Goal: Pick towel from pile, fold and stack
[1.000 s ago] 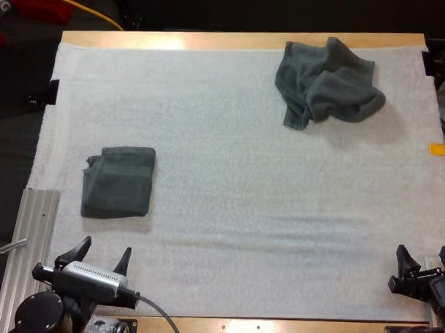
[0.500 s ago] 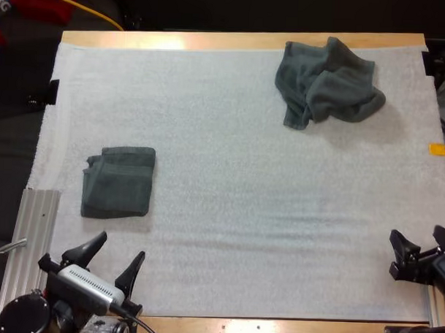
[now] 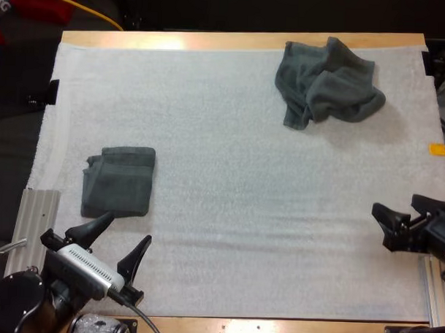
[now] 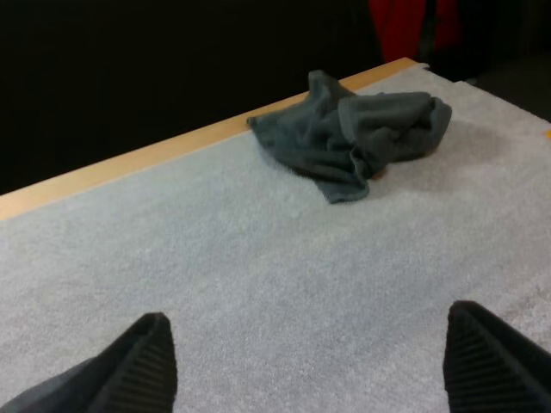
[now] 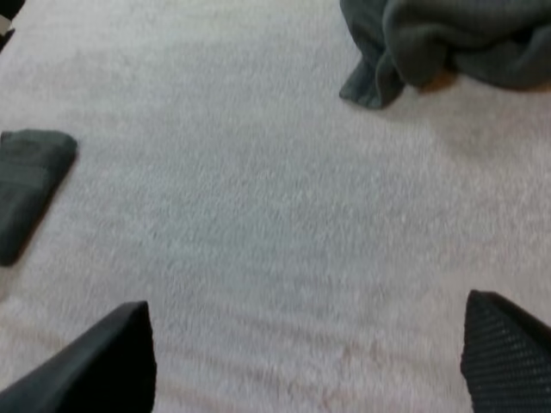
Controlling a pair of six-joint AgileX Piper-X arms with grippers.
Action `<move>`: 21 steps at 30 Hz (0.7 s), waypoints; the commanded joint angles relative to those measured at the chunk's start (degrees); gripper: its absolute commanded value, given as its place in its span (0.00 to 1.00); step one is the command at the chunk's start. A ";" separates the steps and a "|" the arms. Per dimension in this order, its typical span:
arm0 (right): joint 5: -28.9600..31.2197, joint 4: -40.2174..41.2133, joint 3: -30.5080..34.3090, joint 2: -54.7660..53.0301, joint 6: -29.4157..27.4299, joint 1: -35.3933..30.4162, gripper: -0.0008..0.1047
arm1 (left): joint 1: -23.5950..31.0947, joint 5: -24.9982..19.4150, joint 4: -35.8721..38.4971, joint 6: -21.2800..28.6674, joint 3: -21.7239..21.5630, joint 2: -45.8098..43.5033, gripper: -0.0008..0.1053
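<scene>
Two tools stood wide open and empty at the near edge of the mat [image 3: 228,210]: the left tool [image 3: 127,230] by its near left corner, the right tool [image 3: 396,205] at its near right side. A folded towel [image 3: 118,181] lay on the mat's left part. A crumpled towel [image 3: 328,82] lay at the mat's far right, near the desk [image 3: 241,40] rim.

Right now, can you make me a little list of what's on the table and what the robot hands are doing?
crumpled towel: loose heap, far right part of the mat
folded towel: flat, near left part of the mat
left gripper: open, empty, close to the folded towel's near edge
right gripper: open, empty, at the mat's right edge
mat: white, spread over the wooden table
</scene>
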 commanded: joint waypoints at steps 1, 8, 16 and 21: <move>-0.58 -1.47 -0.71 1.23 0.22 -0.07 0.68 | -0.15 0.50 -1.04 -0.22 -0.65 0.50 0.60; -1.13 -13.46 -0.85 12.62 7.74 -0.07 0.68 | -0.15 2.39 -1.76 -0.22 -1.85 1.09 0.60; 0.90 -21.98 -6.12 27.81 16.31 -0.07 0.68 | -0.15 2.84 -1.28 -0.22 -1.85 1.09 0.60; 0.77 -23.06 -9.74 33.88 19.11 0.03 0.68 | -0.15 2.84 -1.28 -0.22 -1.85 1.09 0.60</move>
